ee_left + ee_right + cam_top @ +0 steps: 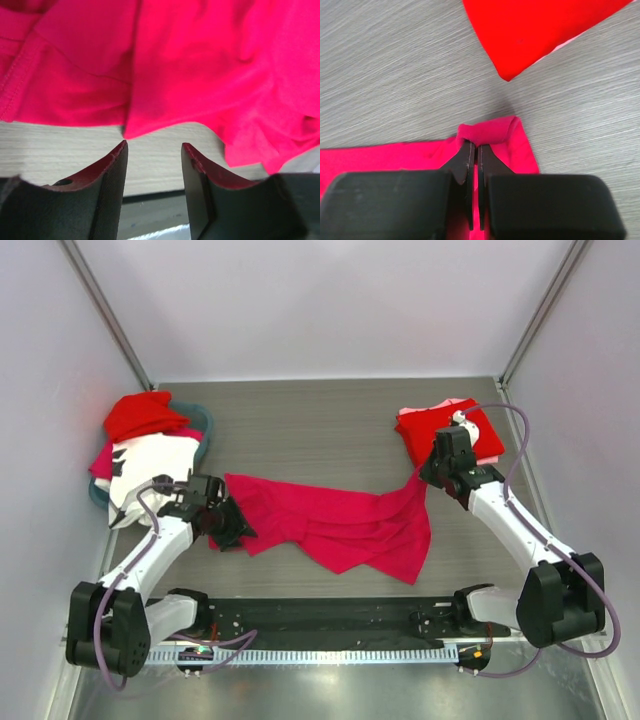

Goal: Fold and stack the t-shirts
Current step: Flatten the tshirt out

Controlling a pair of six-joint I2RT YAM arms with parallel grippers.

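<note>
The right claw (474,150) is clamped on a fold of the crimson-pink cloth t-shirt (340,525) lying on the grey desk (300,430); the left claw (154,149) stands half open, empty.

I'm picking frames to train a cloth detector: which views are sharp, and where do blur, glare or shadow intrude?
Top external: evenly lit, sharp, mild glare on the metal strip at the near edge. Left wrist: crimson t-shirt oversaturated, soft towards the right; open left claw crisper. Right wrist: table grain sharp, soft shadow beyond the fold the right claw pinches.
</note>
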